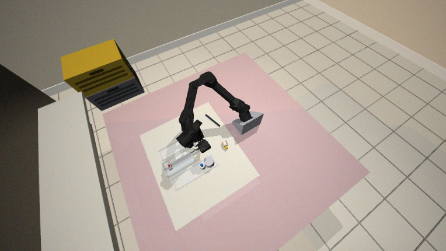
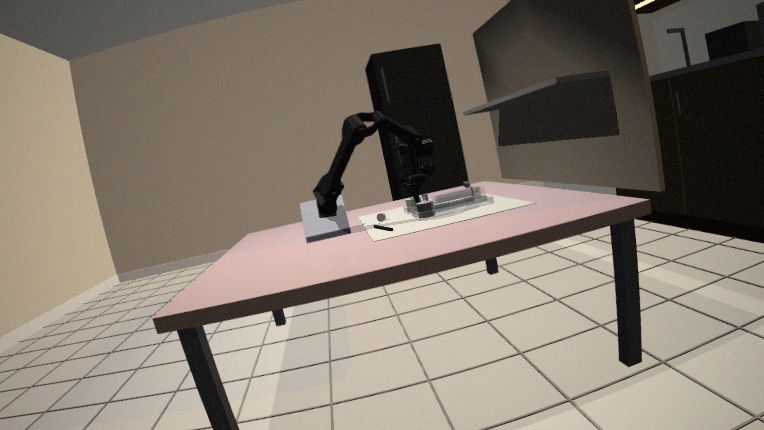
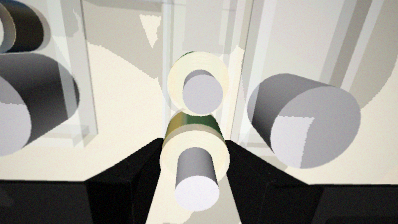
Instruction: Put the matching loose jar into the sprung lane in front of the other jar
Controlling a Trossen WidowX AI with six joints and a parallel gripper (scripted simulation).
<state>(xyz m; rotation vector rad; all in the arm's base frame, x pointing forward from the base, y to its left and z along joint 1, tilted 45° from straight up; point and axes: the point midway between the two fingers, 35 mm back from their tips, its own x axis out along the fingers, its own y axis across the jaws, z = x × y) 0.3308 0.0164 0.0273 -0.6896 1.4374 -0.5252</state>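
Note:
My gripper [image 1: 197, 147] [image 2: 415, 199] [image 3: 194, 145] is shut on a jar [image 3: 172, 126] with a green and yellow band, cream top and grey knob. It holds the jar upright at the front of the clear middle lane [image 1: 181, 164]. The lane jar [image 3: 179, 75], with the same cream top and grey knob, stands directly behind it in the wrist view; the two look touching or almost so. The lane's rear end shows a red-tipped part [image 1: 169, 166] in the top view. The low front stop, the pusher plate and the held jar's base are hidden, so its height over the lane floor cannot be told.
Grey cylinders stand at the fronts of both side lanes, left [image 1: 209, 161] [image 3: 10, 117] and right [image 2: 425, 208] [image 3: 315, 125]. A blue-topped jar [image 1: 201, 166] is behind the left one. A yellow-ended item [image 1: 225, 145] and a black bar [image 1: 212, 120] [image 2: 383, 228] lie on the mat.

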